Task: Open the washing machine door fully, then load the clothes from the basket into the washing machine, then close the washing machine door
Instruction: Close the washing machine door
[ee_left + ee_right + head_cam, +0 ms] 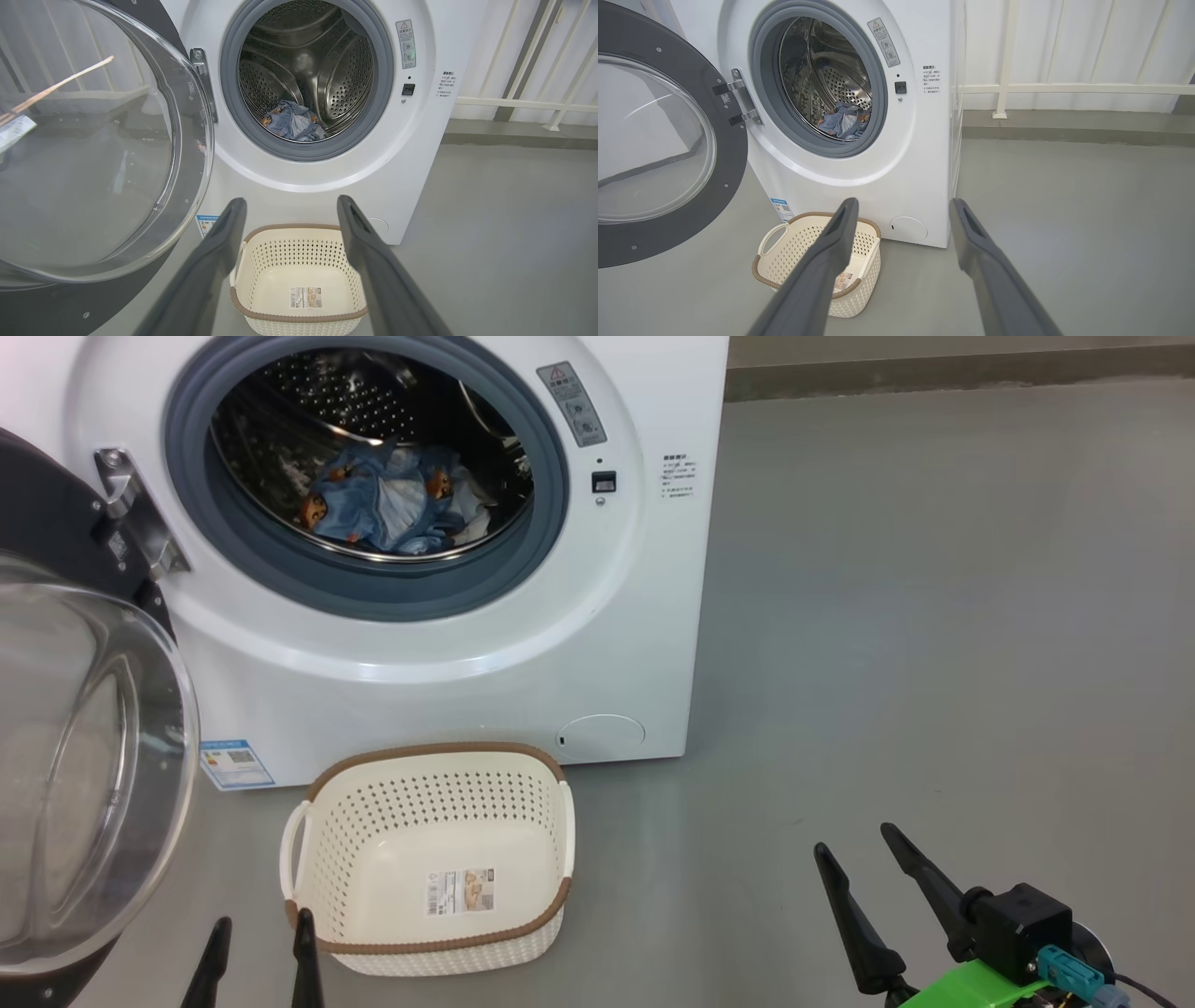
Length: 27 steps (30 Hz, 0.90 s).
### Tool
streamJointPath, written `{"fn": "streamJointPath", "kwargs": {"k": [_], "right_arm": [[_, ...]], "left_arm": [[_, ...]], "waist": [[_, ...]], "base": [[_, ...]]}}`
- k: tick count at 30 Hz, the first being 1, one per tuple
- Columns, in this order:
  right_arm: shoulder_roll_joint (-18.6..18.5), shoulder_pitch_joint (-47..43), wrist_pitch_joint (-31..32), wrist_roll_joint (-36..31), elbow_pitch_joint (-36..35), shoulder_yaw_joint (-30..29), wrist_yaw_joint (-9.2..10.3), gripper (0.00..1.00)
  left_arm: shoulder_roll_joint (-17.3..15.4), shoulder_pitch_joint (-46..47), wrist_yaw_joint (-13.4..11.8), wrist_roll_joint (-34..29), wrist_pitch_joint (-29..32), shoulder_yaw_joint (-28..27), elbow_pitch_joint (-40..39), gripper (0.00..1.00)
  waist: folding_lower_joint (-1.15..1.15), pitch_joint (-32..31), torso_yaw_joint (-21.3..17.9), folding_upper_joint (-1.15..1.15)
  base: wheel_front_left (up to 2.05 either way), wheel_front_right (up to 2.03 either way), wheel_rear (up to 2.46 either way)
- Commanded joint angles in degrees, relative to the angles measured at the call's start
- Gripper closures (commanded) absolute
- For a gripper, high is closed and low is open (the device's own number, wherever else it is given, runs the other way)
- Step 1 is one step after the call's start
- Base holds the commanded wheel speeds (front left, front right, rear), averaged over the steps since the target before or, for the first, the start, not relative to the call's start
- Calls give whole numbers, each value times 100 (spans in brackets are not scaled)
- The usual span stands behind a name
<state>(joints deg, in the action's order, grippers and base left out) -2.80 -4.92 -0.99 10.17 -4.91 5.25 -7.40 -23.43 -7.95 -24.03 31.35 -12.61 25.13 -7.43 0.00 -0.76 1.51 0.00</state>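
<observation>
Crumpled blue clothes (392, 509) in perforated steel drum (336, 392); cream basket (439, 751) (woven-look rim) at its six o'clock. Left tool (261, 919), right tool (853, 838): wide apart.

washing machine (448, 644) mouth open | door (84, 756) swung left | basket (439, 749) below front

**Head view:** high, facing forward and down onto the front of the washing machine (448, 644). The basket (439, 803) sits on the near floor (934, 616), and the left hand (262, 917) and right hand (853, 837) are at the bottom edge.

**Left wrist view:** lower and close, looking along the left hand almost square into the drum (345, 70).

**Right wrist view:** farther back and to the right, facing the front obliquely and taking in the right side panel (956, 116).

**Shared by all three:** the drum, the washing machine door (84, 756) and the basket.
</observation>
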Motion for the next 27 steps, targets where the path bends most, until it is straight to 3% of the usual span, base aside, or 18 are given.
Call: {"fn": "streamJointPath", "kwargs": {"k": [1, 13, 27], "right_arm": [[-8, 63, 15, -32, -182, 129, -9, 0], [-8, -7, 33, -48, -213, 73, -9, 0], [-8, -25, 79, -76, -239, 107, -9, 0]], "left_arm": [[-141, 264, -57, -30, -21, -192, -147, 0], [-114, 342, -45, -24, -28, -156, -106, 0], [-83, 288, -60, -4, -95, -191, -120, 0]], "waist": [[0, -1, 28, 0], [0, -22, 574, 0], [0, -79, 1882, 0]], "base": [[0, 0, 0], [0, 0, 0], [0, 0, 0]]}}
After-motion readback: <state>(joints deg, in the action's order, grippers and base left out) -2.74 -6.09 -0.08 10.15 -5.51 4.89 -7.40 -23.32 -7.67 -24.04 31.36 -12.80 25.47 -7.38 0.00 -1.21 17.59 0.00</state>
